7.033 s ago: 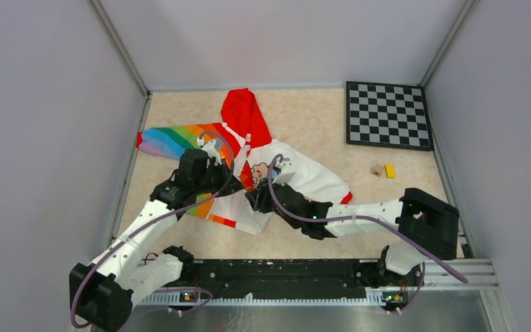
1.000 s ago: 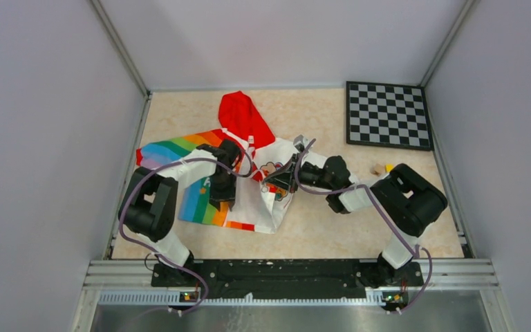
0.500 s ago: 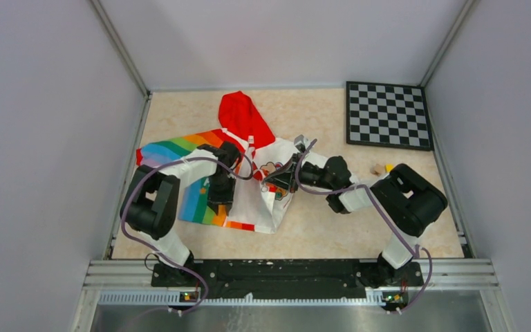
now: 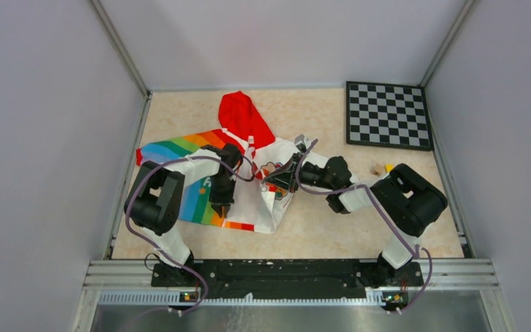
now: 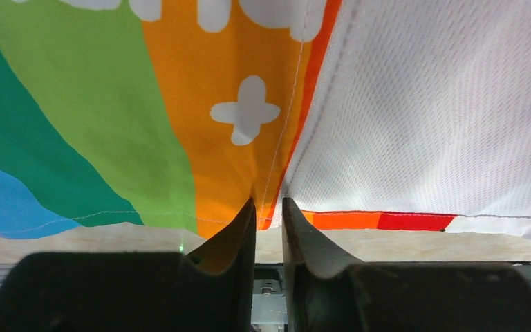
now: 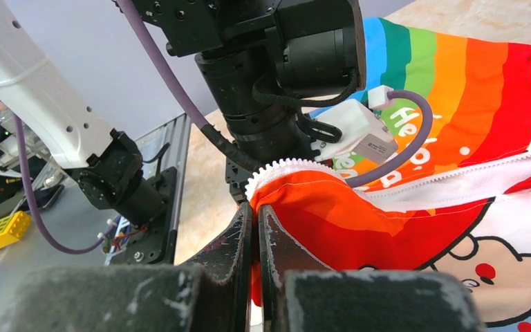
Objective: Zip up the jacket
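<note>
The jacket (image 4: 252, 204) lies open on the table with its red hood (image 4: 240, 114) far, its rainbow half (image 4: 173, 149) on the left and its white bear-print half (image 4: 280, 162) on the right. My left gripper (image 4: 222, 205) points down at the lower hem. In the left wrist view its jaws (image 5: 268, 207) stand narrowly apart, at the orange front edge of the jacket (image 5: 221, 159) beside the white mesh lining. My right gripper (image 4: 281, 181) (image 6: 256, 214) is shut on a lifted red-orange fold of the jacket (image 6: 387, 228), and white zipper teeth (image 6: 283, 169) run along that fold's edge.
A checkerboard (image 4: 388, 115) lies at the far right. A tan block (image 4: 377, 169) and a yellow block (image 4: 390, 168) sit beside the right arm. Grey walls enclose the table on three sides. The left arm's wrist (image 6: 276, 83) hangs close in front of the right gripper.
The left gripper's jaws have parted a little at the jacket's hem edge, and that arm has shifted slightly. The right gripper has closed on its fold.
</note>
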